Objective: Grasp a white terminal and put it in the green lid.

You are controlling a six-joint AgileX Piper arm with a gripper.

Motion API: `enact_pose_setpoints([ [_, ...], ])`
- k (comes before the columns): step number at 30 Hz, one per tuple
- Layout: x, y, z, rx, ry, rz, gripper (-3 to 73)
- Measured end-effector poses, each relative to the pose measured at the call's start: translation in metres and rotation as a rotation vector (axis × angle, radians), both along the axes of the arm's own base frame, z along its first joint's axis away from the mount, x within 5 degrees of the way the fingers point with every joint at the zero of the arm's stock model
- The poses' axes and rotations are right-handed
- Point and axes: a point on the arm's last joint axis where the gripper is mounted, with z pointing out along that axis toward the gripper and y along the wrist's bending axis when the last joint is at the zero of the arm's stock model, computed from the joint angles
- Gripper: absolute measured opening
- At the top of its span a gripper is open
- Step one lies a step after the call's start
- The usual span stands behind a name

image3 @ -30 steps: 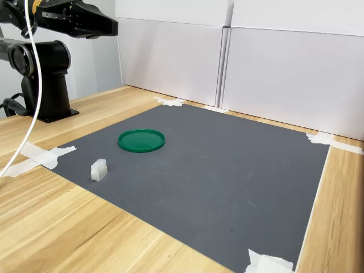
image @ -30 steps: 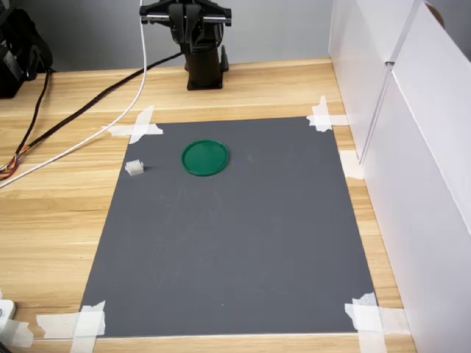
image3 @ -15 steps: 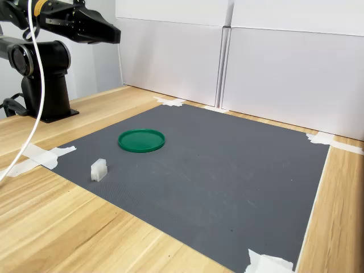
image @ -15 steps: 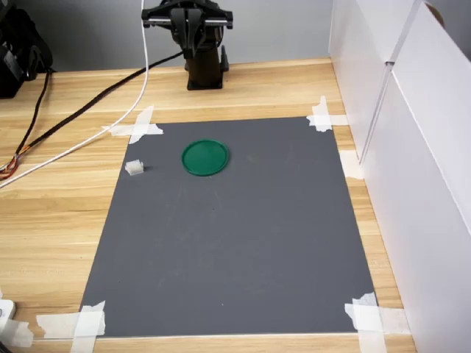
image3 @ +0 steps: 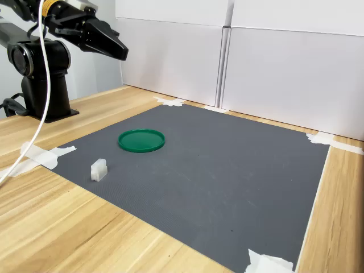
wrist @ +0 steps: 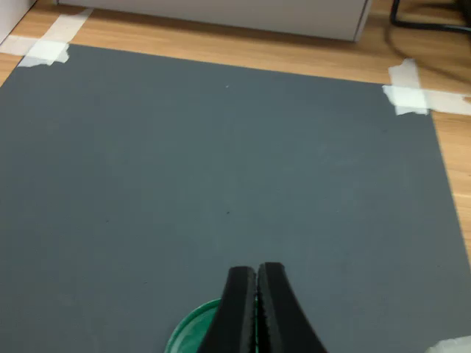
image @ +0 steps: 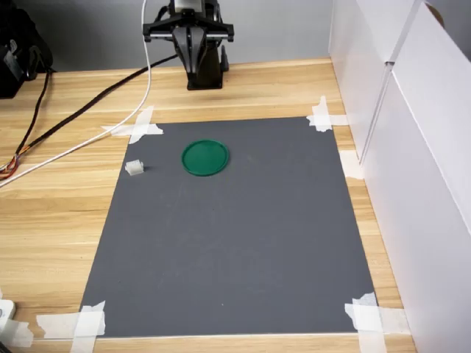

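The green lid (image: 205,157) lies flat on the far part of the grey mat (image: 235,243); it also shows in the second exterior view (image3: 141,140) and partly in the wrist view (wrist: 193,334). The white terminal (image: 135,168) sits near the mat's edge, to the first exterior view's left of the lid, and is seen too in the second exterior view (image3: 99,169). My gripper (image3: 123,54) hangs high above the table behind the lid, tilted down toward the mat. In the wrist view the gripper (wrist: 257,273) is shut with its fingertips touching and nothing between them.
White tape strips (image: 137,129) hold the mat's corners to the wooden table (image: 51,206). White panels (image: 412,147) wall off the first exterior view's right. Cables (image: 81,118) trail across the table at the first exterior view's left. The arm's base (image: 204,73) stands behind the mat.
The arm has swung forward and its gripper has tipped downward toward the mat. The lid and the terminal have not moved.
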Motion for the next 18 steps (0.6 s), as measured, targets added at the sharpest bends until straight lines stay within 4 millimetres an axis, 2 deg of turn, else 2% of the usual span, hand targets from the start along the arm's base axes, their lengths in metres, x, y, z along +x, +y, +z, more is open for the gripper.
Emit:
enact_pose_setpoints([
  [8, 0.034, 0.003, 0.027, -0.217, 0.257, 0.117, -2.1],
  [13, 0.053, 0.005, 0.039, -0.173, 0.485, 0.134, -2.1],
  [18, 0.069, 0.004, 0.056, -0.138, 0.565, 0.097, -2.1],
])
